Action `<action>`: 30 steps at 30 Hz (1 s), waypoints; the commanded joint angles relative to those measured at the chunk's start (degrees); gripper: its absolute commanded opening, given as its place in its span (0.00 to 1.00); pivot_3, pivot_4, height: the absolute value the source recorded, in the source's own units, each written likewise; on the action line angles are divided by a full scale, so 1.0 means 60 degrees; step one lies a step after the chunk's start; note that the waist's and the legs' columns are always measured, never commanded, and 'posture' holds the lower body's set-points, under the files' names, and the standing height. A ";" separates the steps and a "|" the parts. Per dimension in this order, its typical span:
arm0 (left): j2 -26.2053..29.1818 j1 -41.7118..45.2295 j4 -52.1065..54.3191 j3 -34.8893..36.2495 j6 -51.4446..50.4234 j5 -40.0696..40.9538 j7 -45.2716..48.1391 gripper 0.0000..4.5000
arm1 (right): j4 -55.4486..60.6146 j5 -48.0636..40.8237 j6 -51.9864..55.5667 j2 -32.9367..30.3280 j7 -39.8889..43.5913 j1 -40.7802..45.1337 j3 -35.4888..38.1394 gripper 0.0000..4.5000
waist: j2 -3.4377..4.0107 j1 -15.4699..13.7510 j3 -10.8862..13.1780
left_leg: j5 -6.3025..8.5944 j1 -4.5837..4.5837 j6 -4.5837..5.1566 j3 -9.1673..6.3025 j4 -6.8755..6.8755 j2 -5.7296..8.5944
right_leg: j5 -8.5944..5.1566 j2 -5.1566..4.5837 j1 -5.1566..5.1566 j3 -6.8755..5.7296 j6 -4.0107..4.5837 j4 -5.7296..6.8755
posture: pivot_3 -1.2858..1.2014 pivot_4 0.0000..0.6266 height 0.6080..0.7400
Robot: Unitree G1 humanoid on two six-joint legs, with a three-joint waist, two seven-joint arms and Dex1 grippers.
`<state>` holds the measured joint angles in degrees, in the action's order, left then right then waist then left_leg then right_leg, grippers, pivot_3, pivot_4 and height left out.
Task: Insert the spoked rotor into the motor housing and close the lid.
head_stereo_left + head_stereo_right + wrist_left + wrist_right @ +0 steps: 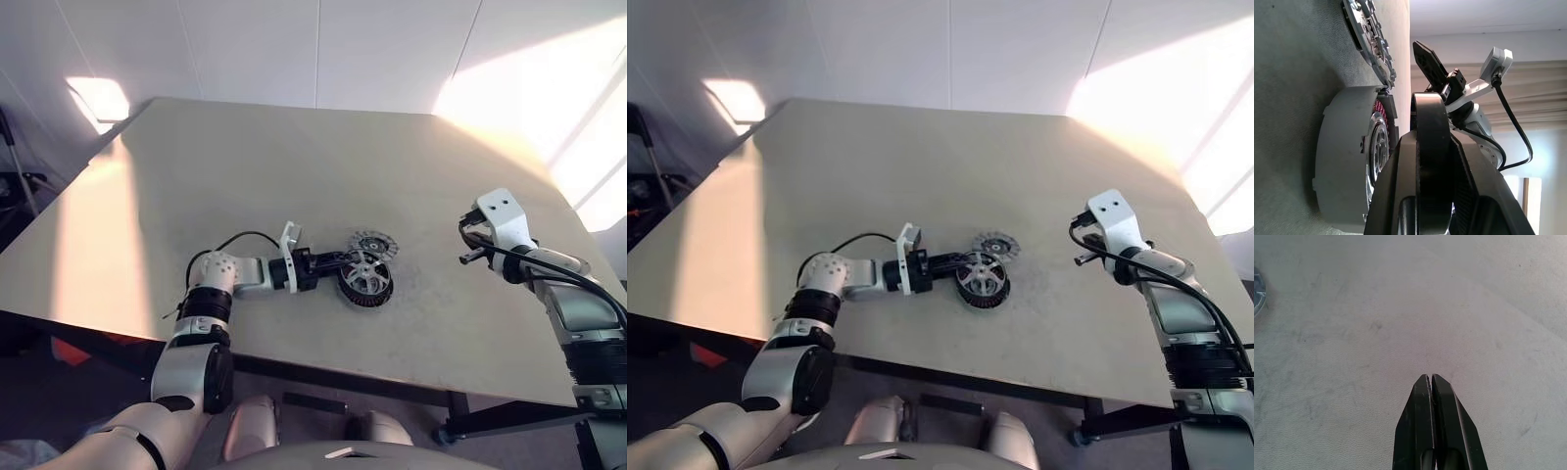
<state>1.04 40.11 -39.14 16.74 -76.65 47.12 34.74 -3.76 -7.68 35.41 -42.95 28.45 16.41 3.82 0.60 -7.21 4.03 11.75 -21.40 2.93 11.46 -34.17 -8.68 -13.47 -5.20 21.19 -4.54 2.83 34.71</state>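
The spoked rotor (364, 273), a silver wheel, is held just above the dark round motor housing (369, 297) near the table's middle front. My left gripper (349, 259) reaches in level from the left, its black fingers (1427, 112) closed at the rotor's rim. In the left wrist view the housing (1344, 156) stands on the table with a silver hub and red windings at its mouth. The lid (373, 243), a flat toothed disc, lies just behind the housing. My right gripper (468, 257) hovers shut over bare table at the right, its fingers (1422, 396) pressed together.
The beige table (245, 166) stretches wide around the parts, with bright sun patches at the back left and back right. Its front edge runs close under the housing. A black cable (240, 238) loops beside my left wrist.
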 commanded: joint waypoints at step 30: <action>-0.0241 0.0235 -0.0333 -0.0372 0.1130 -0.0931 0.0630 0.76 | 0.1038 -0.0092 -0.0045 0.0101 0.0137 -0.0101 0.0345 0.00 | 0.0014 -0.0071 -0.0006 | 0.0000 0.0062 -0.0003 -0.0005 -0.0002 0.0014 | -0.0020 -0.0012 -0.0072 0.0001 -0.0035 -0.0009 | 0.52 0.00 1.00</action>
<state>-0.32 41.85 -41.58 15.58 -70.22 42.86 39.22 -0.73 -7.77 35.78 -42.37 28.97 14.72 4.32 0.68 -7.64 3.99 11.75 -21.02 2.92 11.42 -34.19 -8.58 -13.60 -5.27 20.74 -4.53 2.60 34.64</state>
